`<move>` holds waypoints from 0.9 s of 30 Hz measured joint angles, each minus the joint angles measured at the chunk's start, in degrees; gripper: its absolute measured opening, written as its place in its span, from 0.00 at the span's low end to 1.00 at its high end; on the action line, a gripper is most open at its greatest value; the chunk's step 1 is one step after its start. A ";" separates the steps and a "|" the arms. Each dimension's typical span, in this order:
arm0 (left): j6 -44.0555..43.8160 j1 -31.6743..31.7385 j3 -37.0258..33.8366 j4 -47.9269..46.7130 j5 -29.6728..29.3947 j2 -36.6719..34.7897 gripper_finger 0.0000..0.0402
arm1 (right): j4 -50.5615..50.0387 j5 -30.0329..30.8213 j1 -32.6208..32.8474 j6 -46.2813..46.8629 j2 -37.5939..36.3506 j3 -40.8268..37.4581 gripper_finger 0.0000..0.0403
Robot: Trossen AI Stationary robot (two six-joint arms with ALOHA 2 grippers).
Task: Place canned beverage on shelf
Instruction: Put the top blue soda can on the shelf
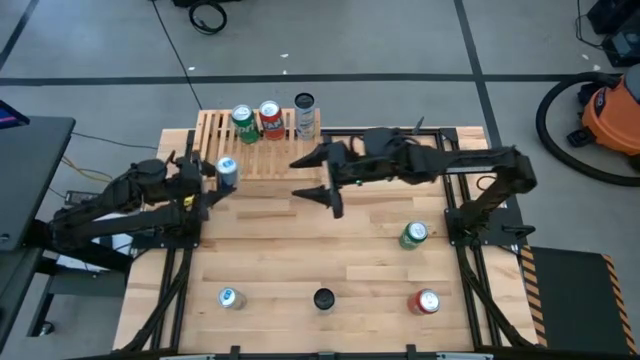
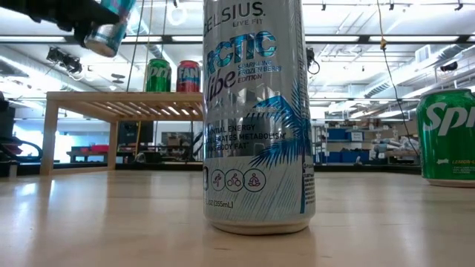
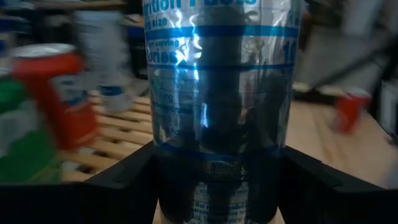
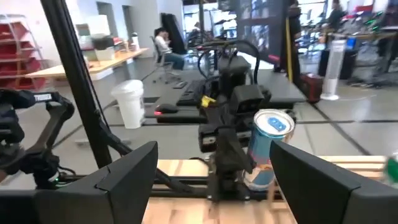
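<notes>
We see the left end effector (image 1: 213,180) pinching a blue-and-silver can (image 1: 227,171), lifted just off the near-left edge of the shelf (image 1: 225,150), which stands at the bench's (image 1: 300,250) far-left corner. Three cans stand along the shelf's far side: a green can (image 1: 243,123), a red can (image 1: 270,119) and a silver can (image 1: 305,115), leaving its near slats open. The right end effector (image 1: 320,178) hangs over mid-bench, fingers spread, gripping nothing. Four cans wait on the bench: a green Sprite can (image 1: 414,234), a second red can (image 1: 426,301), a dark-topped can (image 1: 323,298) and a pale blue can (image 1: 229,297), well apart.
</notes>
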 joint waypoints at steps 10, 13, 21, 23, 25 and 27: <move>0.32 0.00 -7.01 15.75 -14.29 -1.24 0.64 | -5.91 1.70 2.82 -1.98 -4.17 0.02 0.79; 2.34 0.07 -9.98 19.81 -21.36 -1.24 0.64 | -7.54 1.72 3.47 -1.98 -3.97 0.02 0.79; 7.02 0.11 -16.94 29.45 -34.70 -1.24 0.64 | -9.46 1.70 5.32 -2.00 -3.82 0.01 0.79; 8.44 0.06 -18.44 32.08 -37.24 -1.24 0.64 | -9.49 1.70 5.44 -2.00 -3.82 0.01 0.79; 9.47 0.07 -19.42 33.05 -40.94 -1.24 0.64 | -9.60 1.70 5.46 -2.00 -3.82 0.02 0.79; 9.61 0.12 -19.87 33.17 -44.51 -1.24 0.64 | -9.97 2.04 5.44 -2.00 -3.82 0.00 0.79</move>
